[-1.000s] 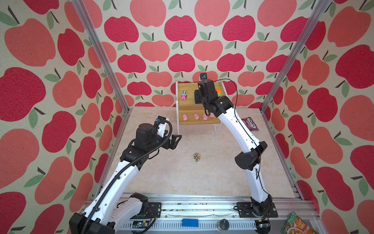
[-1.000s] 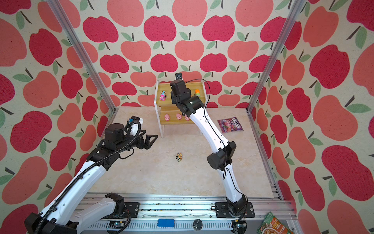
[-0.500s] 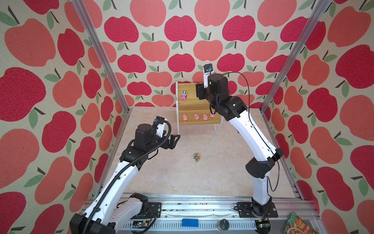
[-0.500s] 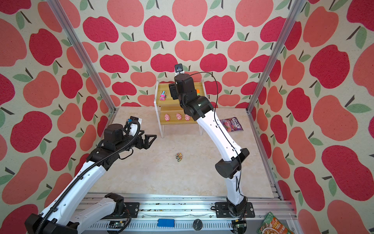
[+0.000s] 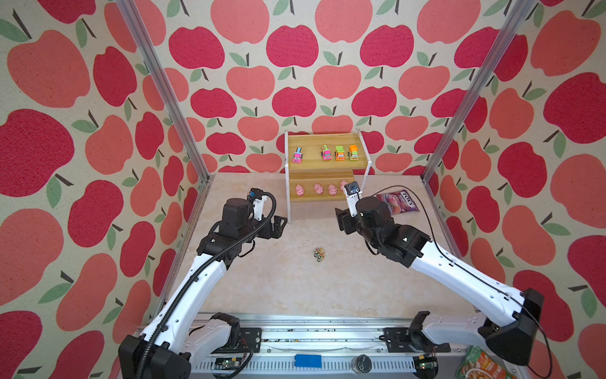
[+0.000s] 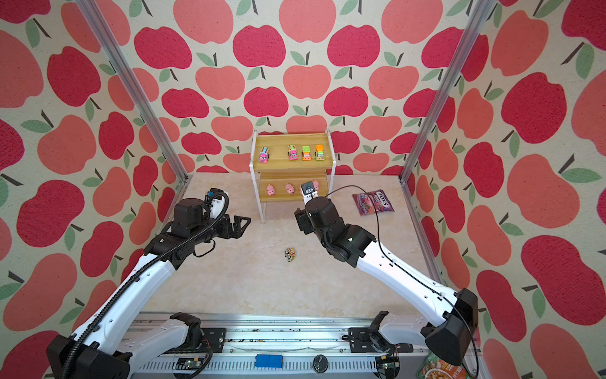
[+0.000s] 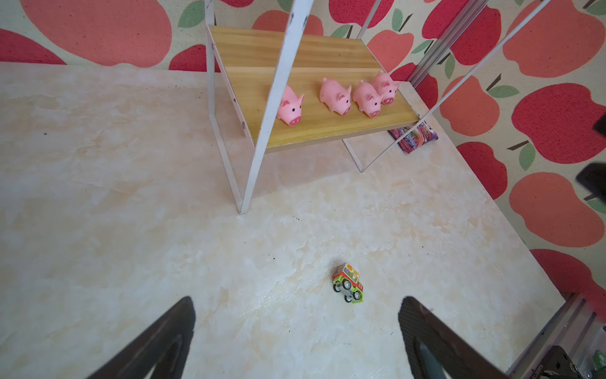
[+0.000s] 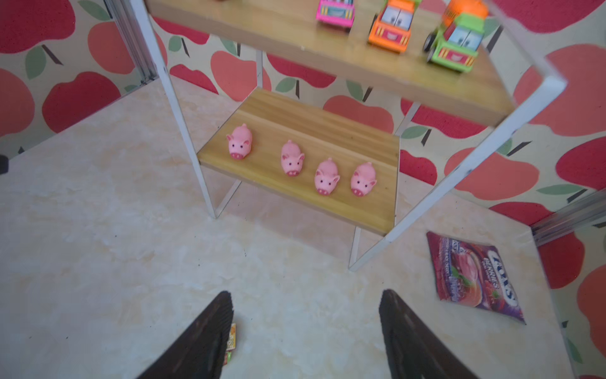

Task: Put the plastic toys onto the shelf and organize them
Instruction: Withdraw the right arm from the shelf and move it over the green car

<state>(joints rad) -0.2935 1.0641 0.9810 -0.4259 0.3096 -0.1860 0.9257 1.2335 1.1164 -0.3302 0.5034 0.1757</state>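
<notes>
A: Light is bright, even and diffuse. There is only a faint soft shadow beneath the two-tier wood-grain shelf with white frame legs [image 7: 328, 55].

B: Agreed. Both top views are sharp. In the right wrist view the shelf's upper corner is smeared, and the black fingers [image 8: 203, 344] of the right gripper [image 8: 306, 292] are defocused.

The shelf [image 5: 311, 147] is showing yellowish wood-grain boards and white legs. Its four pigs [image 5: 318, 188] are showing pink, and its cars [image 5: 340, 153] pink, orange and green. The tipped car [image 7: 348, 286] is showing green and red. The candy bag [image 8: 475, 279] is showing purple against the cream marbled table [image 5: 278, 288].
</notes>
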